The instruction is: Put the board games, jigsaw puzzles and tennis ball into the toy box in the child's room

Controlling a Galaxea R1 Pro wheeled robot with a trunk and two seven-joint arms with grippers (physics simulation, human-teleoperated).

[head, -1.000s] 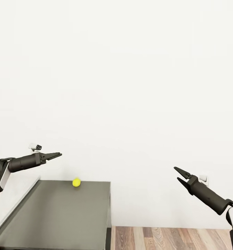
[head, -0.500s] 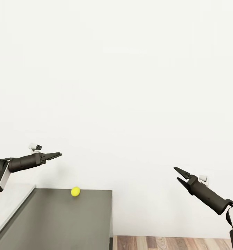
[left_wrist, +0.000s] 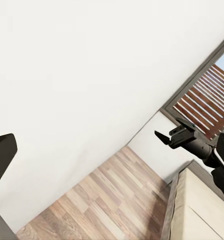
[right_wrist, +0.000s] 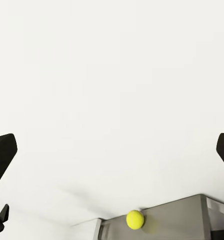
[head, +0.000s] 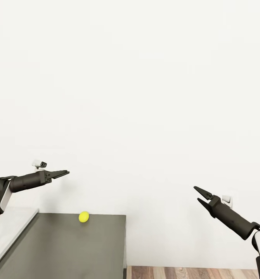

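A small round yellow-green tennis ball (head: 84, 217) is seen on the matte dark grey worktop (head: 64, 248), at its far edge. Left hand (head: 64, 173) is open, right hand (head: 198, 195) released; both are empty.

Ball (head: 84, 217) sitting on tabletop (head: 64, 248) near far edge, by wall (head: 145, 97). Floor (head: 192, 272) lying right of tabletop. Left arm (head: 27, 181) hanging above tabletop, right arm (head: 229, 217) over floor.

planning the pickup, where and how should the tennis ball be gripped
Across its middle: the tennis ball is round, so any width suits. It sits at the dark table's far edge by the wall, so probably come from above or the near side, with the nearer left gripper.
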